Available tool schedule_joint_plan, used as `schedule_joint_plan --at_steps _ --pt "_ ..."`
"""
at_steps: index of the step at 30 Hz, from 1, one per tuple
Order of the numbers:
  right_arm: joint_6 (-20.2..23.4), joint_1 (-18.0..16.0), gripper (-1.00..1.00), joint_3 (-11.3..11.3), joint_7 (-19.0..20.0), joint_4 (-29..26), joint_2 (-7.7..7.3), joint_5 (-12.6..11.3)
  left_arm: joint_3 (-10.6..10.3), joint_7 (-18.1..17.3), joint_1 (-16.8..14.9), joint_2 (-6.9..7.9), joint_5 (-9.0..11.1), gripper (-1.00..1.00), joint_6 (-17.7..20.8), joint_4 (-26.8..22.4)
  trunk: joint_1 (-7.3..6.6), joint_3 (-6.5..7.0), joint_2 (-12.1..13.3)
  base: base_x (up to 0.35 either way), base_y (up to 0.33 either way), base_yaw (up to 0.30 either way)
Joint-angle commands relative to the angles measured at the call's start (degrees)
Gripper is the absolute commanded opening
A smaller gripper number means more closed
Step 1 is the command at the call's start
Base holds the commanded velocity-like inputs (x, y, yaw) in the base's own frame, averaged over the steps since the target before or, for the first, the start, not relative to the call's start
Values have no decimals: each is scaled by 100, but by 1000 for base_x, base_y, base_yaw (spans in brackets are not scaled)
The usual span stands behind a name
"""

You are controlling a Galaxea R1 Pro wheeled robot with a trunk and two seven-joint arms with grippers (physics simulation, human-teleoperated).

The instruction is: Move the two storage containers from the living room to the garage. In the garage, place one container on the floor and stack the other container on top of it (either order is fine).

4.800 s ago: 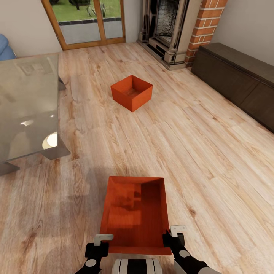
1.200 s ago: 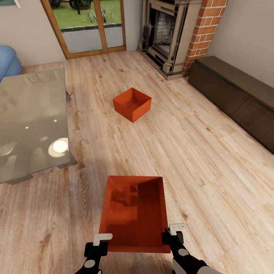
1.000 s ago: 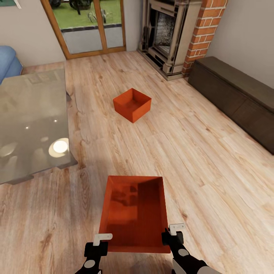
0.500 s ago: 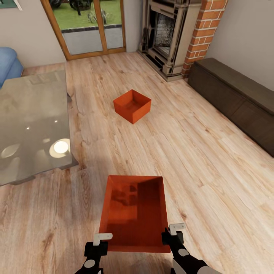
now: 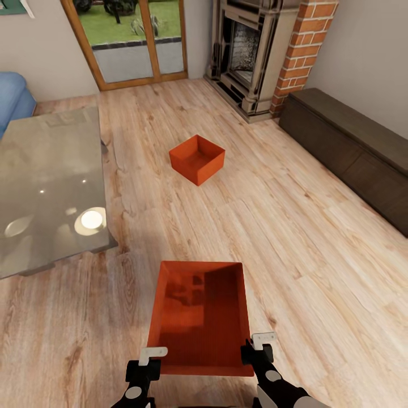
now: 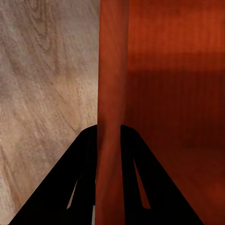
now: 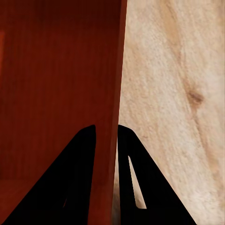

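An orange-red storage container [image 5: 199, 317] hangs in front of me above the light wood plank floor of the living room. My left gripper [image 5: 152, 357] is shut on its left wall near the close corner, and my right gripper [image 5: 256, 347] is shut on its right wall. In the left wrist view the thin wall [image 6: 111, 117] runs between the dark fingers [image 6: 79, 173]. In the right wrist view the wall [image 7: 110, 117] is likewise pinched. The second storage container [image 5: 197, 158] sits on the planks further ahead, open side up.
A glass coffee table [image 5: 48, 181] stands to the left, with a blue sofa [image 5: 11, 99] behind it. A brick fireplace [image 5: 255, 51] and wood-framed glass doors [image 5: 133, 39] line the far wall. A dark low cabinet [image 5: 351, 153] runs along the right.
The whole view has shifted slightly: the far container and the table sit a little lower in it. The held container keeps its place between my grippers.
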Motion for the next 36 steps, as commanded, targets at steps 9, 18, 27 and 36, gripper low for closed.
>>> schedule_joint_plan --at_steps 9,18,27,36 --pt "-52 0 -100 -146 -55 111 -14 -124 54 77 -10 5 -83 -100 -273 -9 -198 159 360 0 0 0" --pt "-60 -1 -100 -150 -101 111 -9 -130 54 77 -8 5 -83 -100 -274 -13 -396 321 721 0 0 0" --pt "-60 -4 -100 -158 -141 111 -8 -167 46 77 -7 5 -83 -100 -282 -48 -506 454 922 0 0 -56" --pt "-60 -4 -100 -159 -208 113 -8 -171 45 77 -8 2 -83 -100 -274 -42 -506 528 922 0 0 -89"
